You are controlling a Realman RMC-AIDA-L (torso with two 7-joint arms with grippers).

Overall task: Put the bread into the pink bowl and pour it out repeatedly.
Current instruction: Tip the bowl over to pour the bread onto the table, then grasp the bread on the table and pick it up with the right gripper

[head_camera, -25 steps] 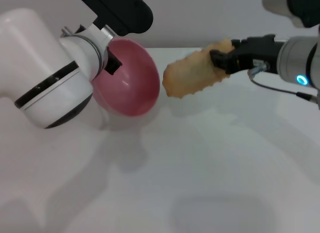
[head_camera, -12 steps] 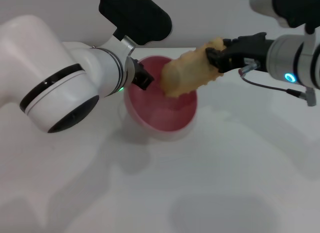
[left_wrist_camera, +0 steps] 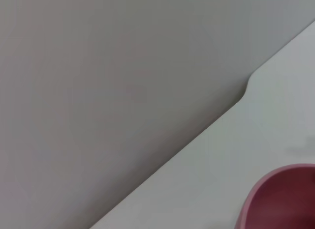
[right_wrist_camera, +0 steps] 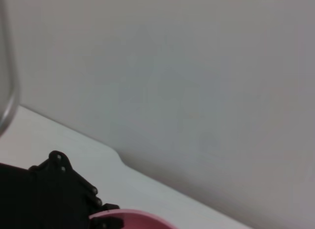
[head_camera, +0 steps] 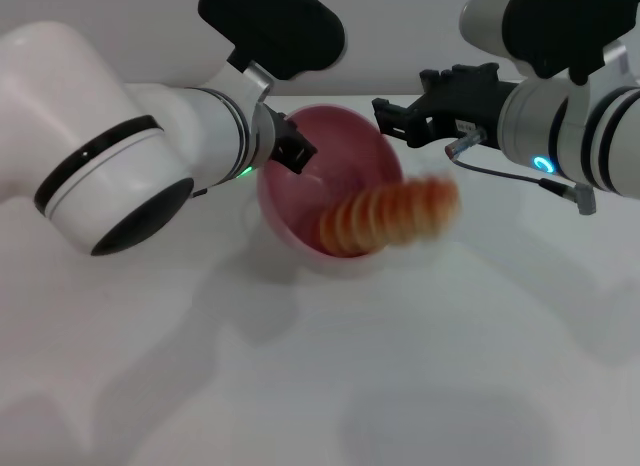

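Pink bowl (head_camera: 335, 191) is held tilted at its rim by our left gripper (head_camera: 290, 151); the bread (head_camera: 388, 218) is across its lower rim, and our right gripper (head_camera: 400, 116) above is released

Bread (head_camera: 388, 217) left the right gripper (head_camera: 400, 119): a second ago it was clamped in the fingers (head_camera: 392, 111) beside the bowl, half a second ago still held over the rim, now it's below those fingers, blurred, ridged striped side up, one end inside the pink bowl (head_camera: 330, 191) and the other sticking out past the rim. Right fingers went from closed on the loaf to spread apart with nothing between them. Bowl, gripped at its rim by the left gripper (head_camera: 292, 149), swung from mouth-sideways to more upright and sits under the right fingers.
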